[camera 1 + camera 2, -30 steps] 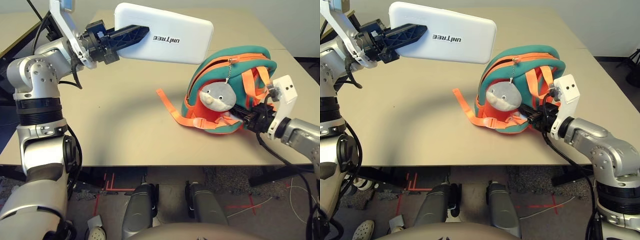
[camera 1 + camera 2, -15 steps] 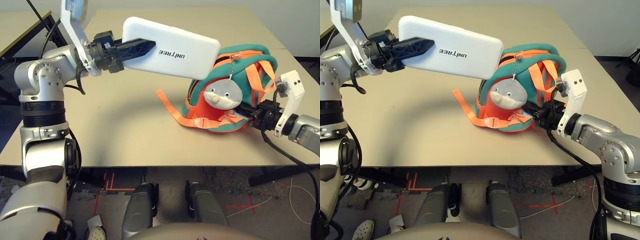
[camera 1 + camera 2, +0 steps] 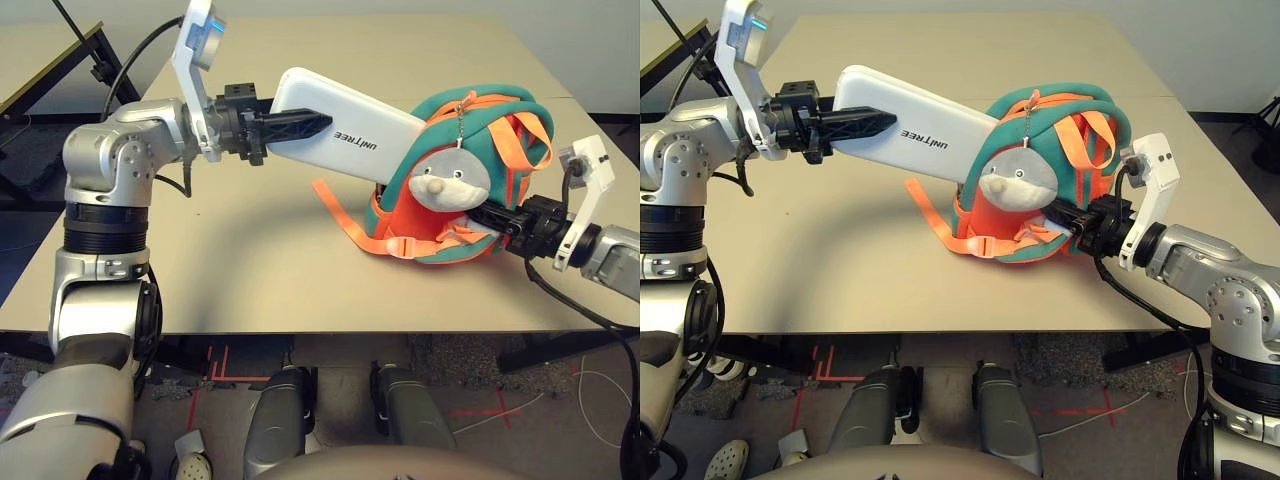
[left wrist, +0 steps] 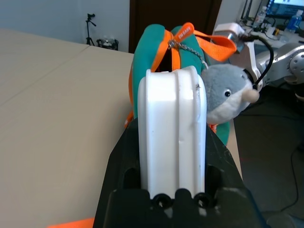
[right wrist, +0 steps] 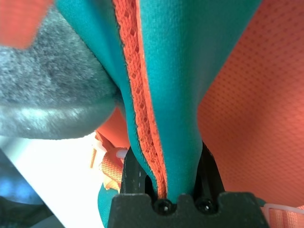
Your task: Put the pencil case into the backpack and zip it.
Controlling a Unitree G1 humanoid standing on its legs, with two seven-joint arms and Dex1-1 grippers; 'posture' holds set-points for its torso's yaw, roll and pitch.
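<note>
Since the earlier frames my left arm has carried the pencil case (image 3: 345, 135) rightward and down, from clear of the backpack (image 3: 470, 180) to where its far end now enters the mouth of the bag, behind the grey plush animal (image 3: 453, 182). My left gripper (image 3: 300, 127) is clamped on the near end of the case, one black finger across each broad face, as the left wrist view confirms. My right gripper (image 3: 500, 220) is pinched shut on a fold of the backpack's teal edge, holding the bag upright and its opening towards the case. The step in hand, as I judge it, is insertion: the case is started but mostly outside, held in the air above the table (image 3: 250, 250). Its long axis runs from my left gripper to the bag, sloping downward to the right, leading end pointing into the opening, lettered face towards the head camera. The next move calls for pushing along that same axis, keeping the flat case aligned with the slit so that it clears the zip edges and the orange straps (image 3: 345, 225), then releasing; zipping is not yet begun
</note>
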